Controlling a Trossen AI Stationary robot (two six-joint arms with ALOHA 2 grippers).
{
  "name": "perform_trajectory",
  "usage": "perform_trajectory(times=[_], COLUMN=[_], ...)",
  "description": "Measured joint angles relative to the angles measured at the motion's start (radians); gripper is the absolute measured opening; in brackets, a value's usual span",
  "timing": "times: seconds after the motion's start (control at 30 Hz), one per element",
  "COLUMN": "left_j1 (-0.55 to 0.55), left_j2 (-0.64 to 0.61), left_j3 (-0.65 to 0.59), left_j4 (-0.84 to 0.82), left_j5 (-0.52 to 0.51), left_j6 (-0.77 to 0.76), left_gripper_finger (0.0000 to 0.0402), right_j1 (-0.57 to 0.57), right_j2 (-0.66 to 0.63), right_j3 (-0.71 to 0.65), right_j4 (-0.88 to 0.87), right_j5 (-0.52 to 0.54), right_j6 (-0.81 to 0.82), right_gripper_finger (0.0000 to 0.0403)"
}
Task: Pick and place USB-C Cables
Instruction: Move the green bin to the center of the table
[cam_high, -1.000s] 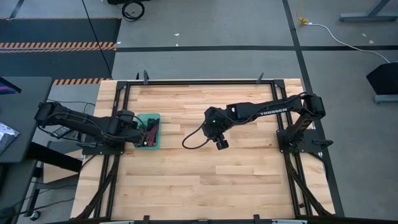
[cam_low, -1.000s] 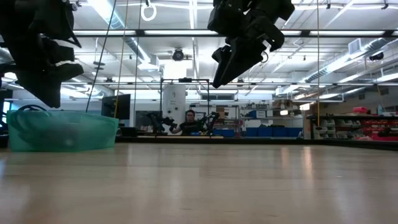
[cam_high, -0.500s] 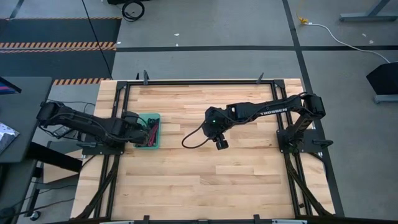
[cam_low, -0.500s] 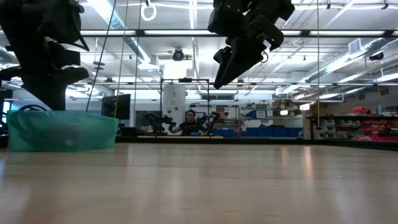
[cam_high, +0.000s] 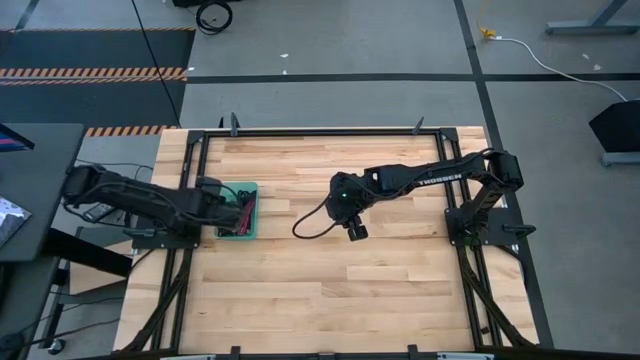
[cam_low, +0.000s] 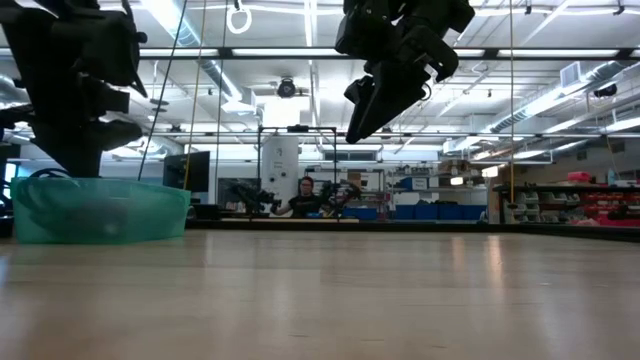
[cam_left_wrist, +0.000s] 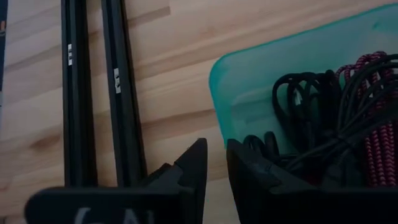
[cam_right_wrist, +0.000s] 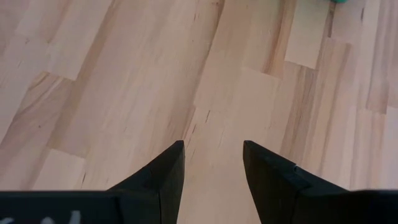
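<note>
The wooden counter (cam_high: 330, 270) looks bare of loose cables, so the job is judged nearly wrapped up, with the teal tray (cam_left_wrist: 261, 93) by its left edge already loaded. The left hand (cam_left_wrist: 214, 165) is parked at the tray's rim, nearly closed with nothing pinched, while the right hand (cam_right_wrist: 211, 165) is held part open and empty over mid-counter, so only a clean pull-back is probably needed. The USB-C cables (cam_left_wrist: 336, 118) are piled tangled inside the tray, so no clear long axis or heading can be told.

A shallow teal-green tray (cam_high: 247, 190) sits near the left edge of the wooden table (cam_high: 330, 280), inside a black metal frame (cam_high: 325, 131). On the grey floor beyond, a white cord (cam_high: 545, 62) ends in a yellow plug (cam_high: 487, 34). 1 person (cam_low: 304, 197) sits far back in the room.
</note>
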Motion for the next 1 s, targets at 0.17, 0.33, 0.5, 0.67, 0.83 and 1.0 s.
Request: perform_trajectory(times=[0.17, 0.33, 0.5, 0.67, 0.83, 1.0], left_j1=[0.0, 0.001, 0.008, 0.049, 0.064, 0.131], left_j2=[0.019, 0.018, 0.048, 0.052, 0.052, 0.051], left_j3=[0.0, 0.0, -0.03, -0.034, -0.086, -0.178], left_j4=[0.022, 0.037, 0.076, 0.092, 0.209, 0.355], left_j5=[0.004, 0.007, -0.012, -0.003, 0.021, 0.133], left_j6=[0.002, 0.001, 0.019, 0.037, 0.072, 0.147], left_gripper_finger=[0.0068, 0.0068, 0.0068, 0.0069, 0.0068, 0.0056], right_j1=[0.0, 0.0, 0.0, 0.0, 0.0, 0.0], right_j2=[0.0, 0.0, 0.0, 0.0, 0.0, 0.0], right_j3=[0.0, 0.0, 0.0, 0.0, 0.0, 0.0], right_j4=[-0.001, 0.002, 0.002, -0.001, 0.003, 0.002], right_j5=[0.0, 0.0, 0.0, 0.0, 0.0, 0.0], right_j6=[0.0, 0.0, 0.0, 0.0, -0.001, -0.002], right_gripper_finger=[0.0169, 0.0169, 0.0169, 0.0169, 0.0169, 0.0169])
